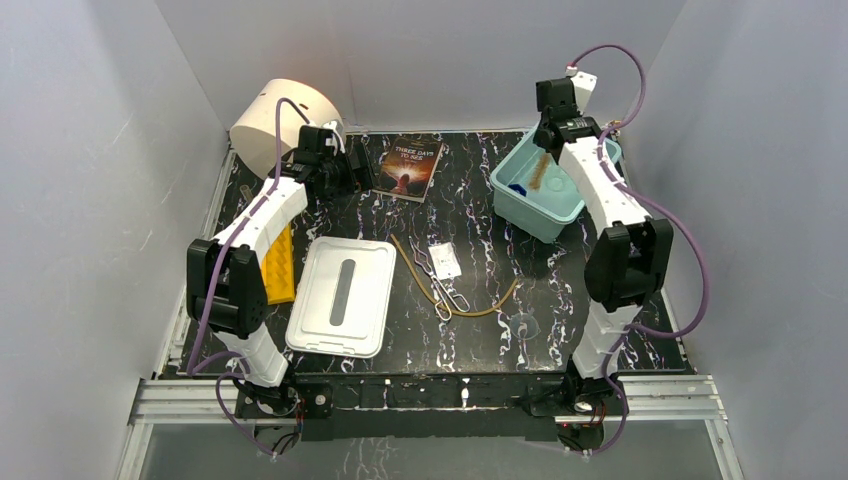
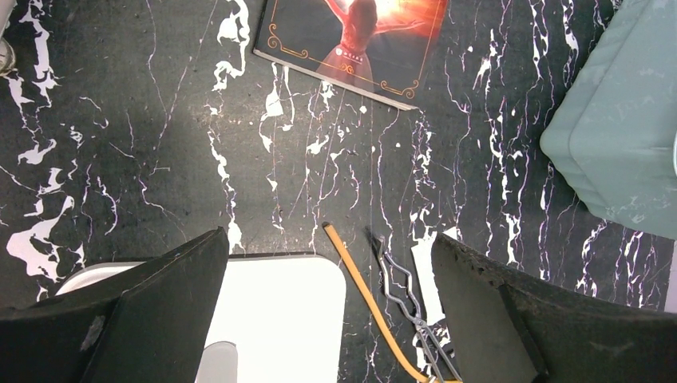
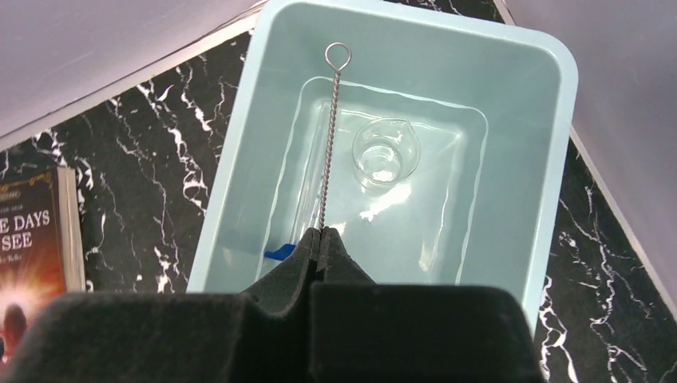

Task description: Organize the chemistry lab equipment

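The brown brush (image 1: 540,172) is being held by the right gripper above the pale blue-green plastic bin (image 3: 447,72) at the far right of the black marbled table (image 2: 120,144). From the right wrist only its twisted wire stem with the loop end is showing. The bristles are hiding behind the right gripper (image 3: 322,237), whose jaws are pressing fully together. The stem is running up to their tips, and they are pinching it. Beside the stem the little clear glass beaker (image 3: 386,152) is standing upright. Of the clear blue-ended tube (image 3: 279,252) only the blue end is easy to make out.

Near the table's middle the metal tongs (image 2: 403,297), the tan rubber tubing (image 2: 363,289) and the white packet (image 1: 445,262) are lying close together. The left gripper (image 2: 327,239) is hovering there with jaws wide apart, holding nothing, and one finger is covering part of the packet. The flat white lid (image 1: 370,290) is lying just beside them. The dark-covered book (image 2: 351,40) is being cut off at the top of the left wrist view. The clear dish (image 1: 525,325) near the right arm is looking very faint. A yellow ribbed piece (image 1: 282,262) is partly hiding under the left arm.
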